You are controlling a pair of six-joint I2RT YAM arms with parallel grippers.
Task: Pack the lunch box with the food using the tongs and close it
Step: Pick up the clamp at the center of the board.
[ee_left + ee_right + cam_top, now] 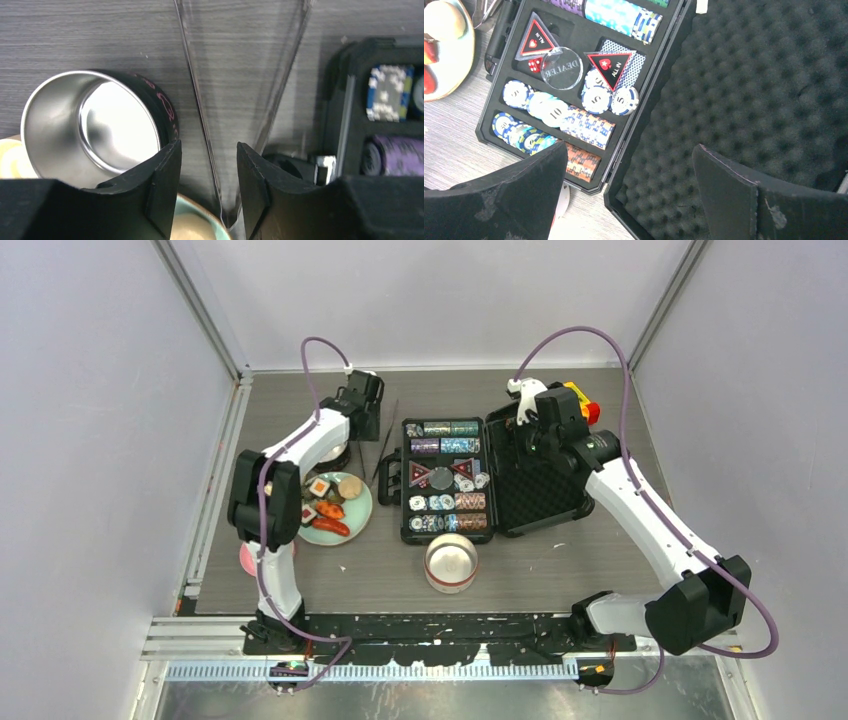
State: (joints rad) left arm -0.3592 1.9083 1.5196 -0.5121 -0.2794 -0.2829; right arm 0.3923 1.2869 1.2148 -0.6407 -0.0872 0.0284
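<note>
**Top external view: left gripper (208,146) astride the tongs (385,440), food (330,510) on the plate (360,516)**

Seen from above, the tongs lay on the grey table (560,570) between the mint-green plate and the open poker-chip case (576,30), pointing toward the far edge. The left arm was stretched out over them. In the left wrist view its jaws stood partly apart with the tongs' joined end between them. The left finger (165,185) was clear of the nearer tong arm, and contact on the other side could not be made out.

The steel tub (50,135) sat open and empty just left of the tongs, beyond the plate's far rim. A flat pink lid (246,559) lay near the table's left edge, partly hidden under the arm. Sausages, a tan disc and a dark block all lay on the plate. The pale tub (451,562), open and empty, stood in front of the case.

The right gripper (629,150) hung over the case's foam lining (749,75), jaws spread wide, holding nothing.
</note>
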